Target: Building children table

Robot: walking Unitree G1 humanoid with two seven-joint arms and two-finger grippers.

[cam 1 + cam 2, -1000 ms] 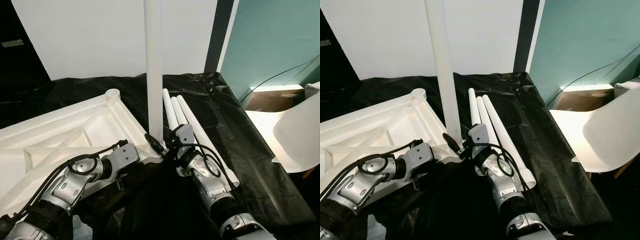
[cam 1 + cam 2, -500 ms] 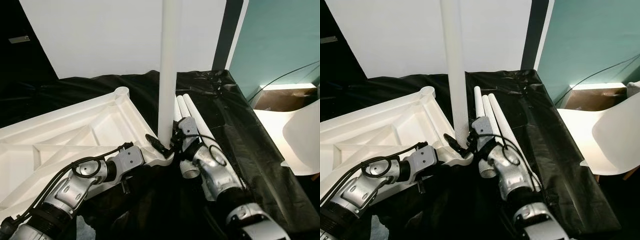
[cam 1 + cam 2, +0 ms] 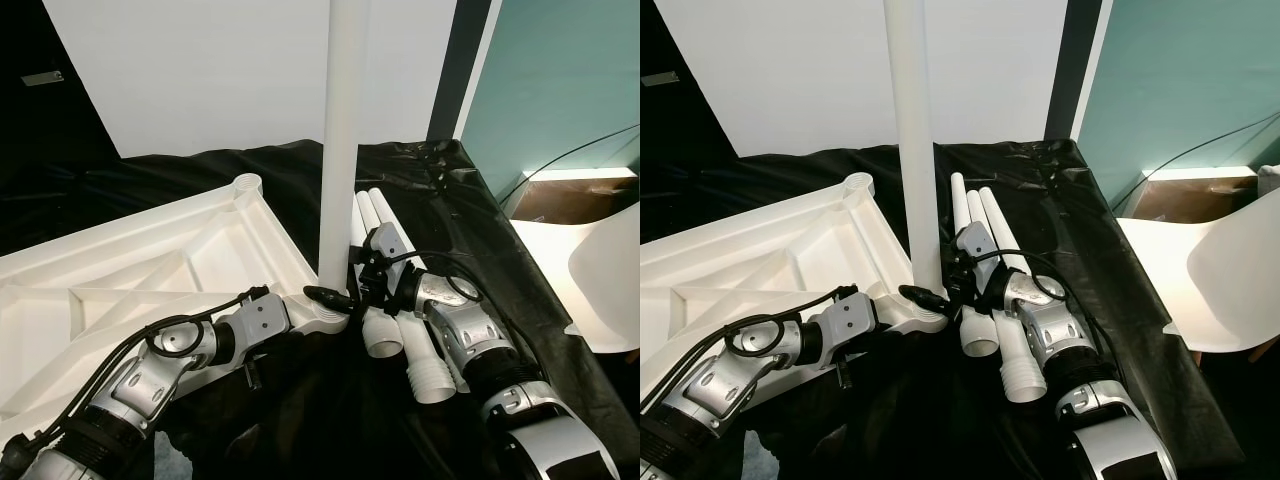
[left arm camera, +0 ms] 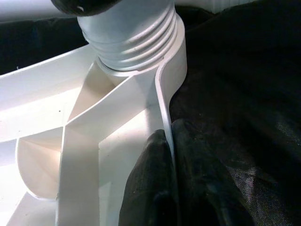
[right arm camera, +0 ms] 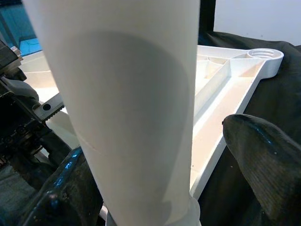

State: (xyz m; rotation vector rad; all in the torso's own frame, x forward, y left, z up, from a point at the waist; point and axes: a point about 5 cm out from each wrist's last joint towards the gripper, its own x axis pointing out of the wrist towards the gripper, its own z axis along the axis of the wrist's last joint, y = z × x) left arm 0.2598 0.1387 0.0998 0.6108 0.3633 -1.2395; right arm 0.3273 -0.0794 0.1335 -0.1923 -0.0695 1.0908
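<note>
On the black-draped bench (image 3: 520, 300), the right gripper (image 3: 352, 283), now shifted rightward, is open around the upright white plastic leg (image 3: 340, 150) while the left gripper (image 3: 322, 296) clamps the inverted white tabletop's (image 3: 130, 280) corner, suggesting screwing continues.

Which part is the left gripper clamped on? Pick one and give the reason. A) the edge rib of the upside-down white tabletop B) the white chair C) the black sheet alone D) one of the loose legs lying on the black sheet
A: in the left wrist view the left gripper has one black finger on each side of the thin edge rib of the tabletop, just below the corner socket where the upright leg is threaded in.
</note>
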